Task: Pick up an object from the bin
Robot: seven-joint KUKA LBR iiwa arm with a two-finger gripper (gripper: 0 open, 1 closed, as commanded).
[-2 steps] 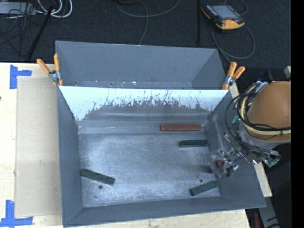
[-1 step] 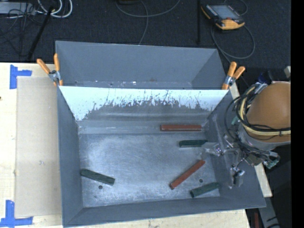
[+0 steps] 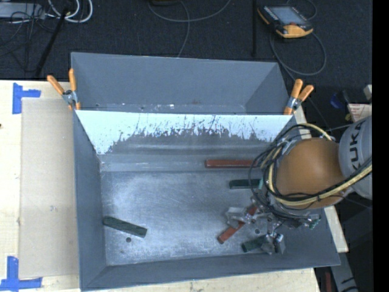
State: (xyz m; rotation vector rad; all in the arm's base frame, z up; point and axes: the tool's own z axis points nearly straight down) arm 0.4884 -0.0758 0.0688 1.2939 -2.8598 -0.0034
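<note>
Dark green bar (image 3: 124, 227): flat and alone at the bin's (image 3: 176, 84) front left, well apart from me.
Red-brown strip (image 3: 228, 163): along the foot of the back wall, awkward to close round, I judge.
Small red piece (image 3: 230, 233): tilted at front right, just beside me. It is my likeliest pick.
Jaws: low over the front-right clutter, near a dark green block (image 3: 253, 246). Wide or narrow, I cannot tell.
</note>
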